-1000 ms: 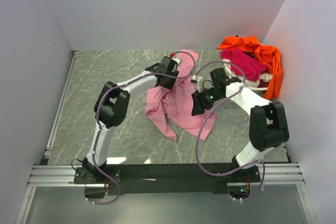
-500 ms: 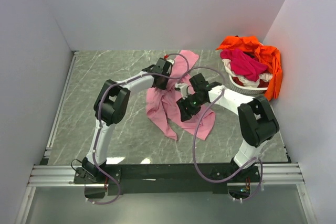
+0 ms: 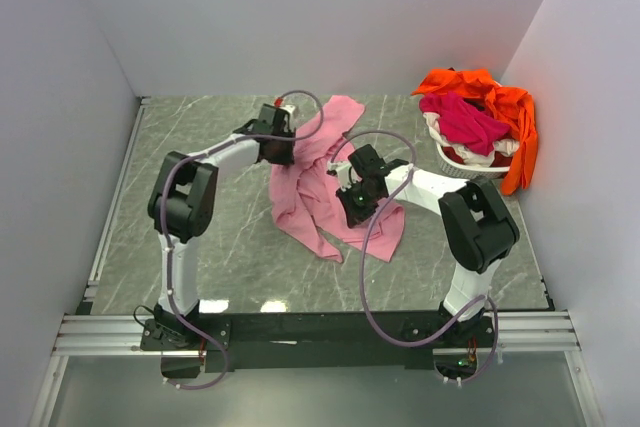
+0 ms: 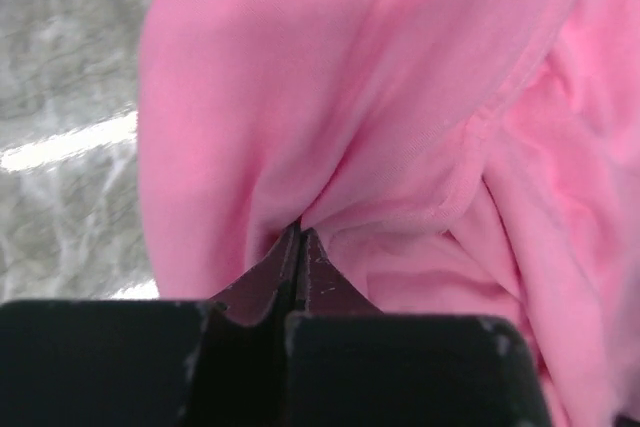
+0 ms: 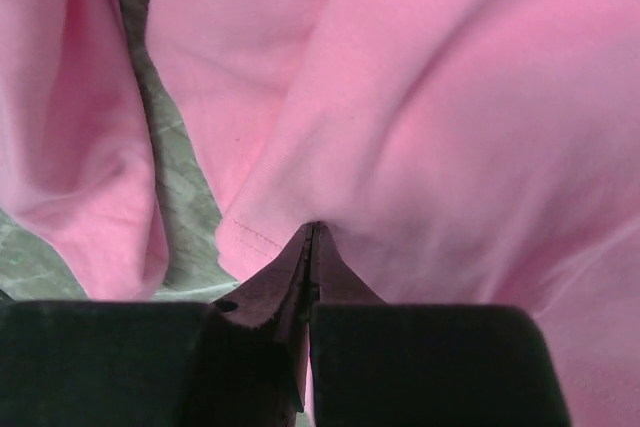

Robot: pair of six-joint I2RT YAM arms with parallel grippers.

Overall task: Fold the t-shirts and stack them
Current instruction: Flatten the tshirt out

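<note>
A light pink t-shirt lies crumpled in the middle of the marble table. My left gripper sits at its upper left edge. In the left wrist view the left gripper is shut, with a fold of the pink t-shirt pinched at its tips. My right gripper is over the shirt's right half. Seen from the right wrist, this gripper is shut on the pink cloth just beside a stitched hem. A magenta t-shirt and an orange t-shirt are heaped on the basket at the back right.
The white plastic basket stands against the right wall, with the orange cloth hanging over its far side. Bare grey marble table stretches left of the pink shirt and along the front. White walls close in the left, back and right sides.
Both grippers have shut on the pink shirt. The left arm has swung left, drawing the shirt's upper edge with it. The right gripper has moved slightly left and down onto the shirt.
</note>
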